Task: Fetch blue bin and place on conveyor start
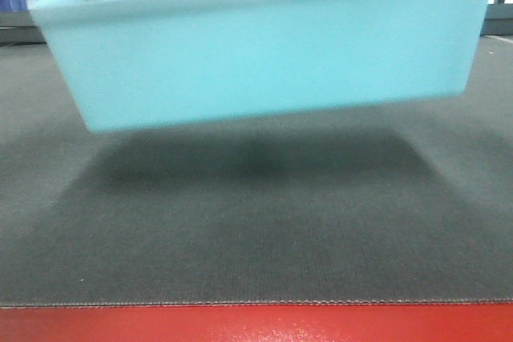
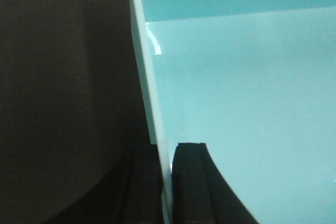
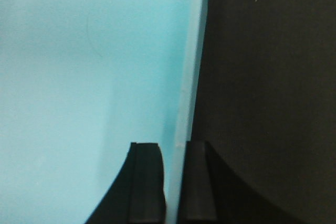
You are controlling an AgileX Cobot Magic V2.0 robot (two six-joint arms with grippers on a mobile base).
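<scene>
Broadly, the conveyor start (image 1: 256,238) fills the front view, its red edge strip (image 1: 256,324) nearest me. Over it the blue bin (image 1: 264,46) hangs tilted, seemingly just off the belt, a shadow beneath. My left gripper (image 2: 167,182) pinches one side wall between its fingers; my right gripper (image 3: 173,182) clamps the opposite wall.

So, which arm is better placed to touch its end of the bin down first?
Probably left: that end of the blue bin hangs lower over the belt. Both arms' jaws clamp a wall.
</scene>
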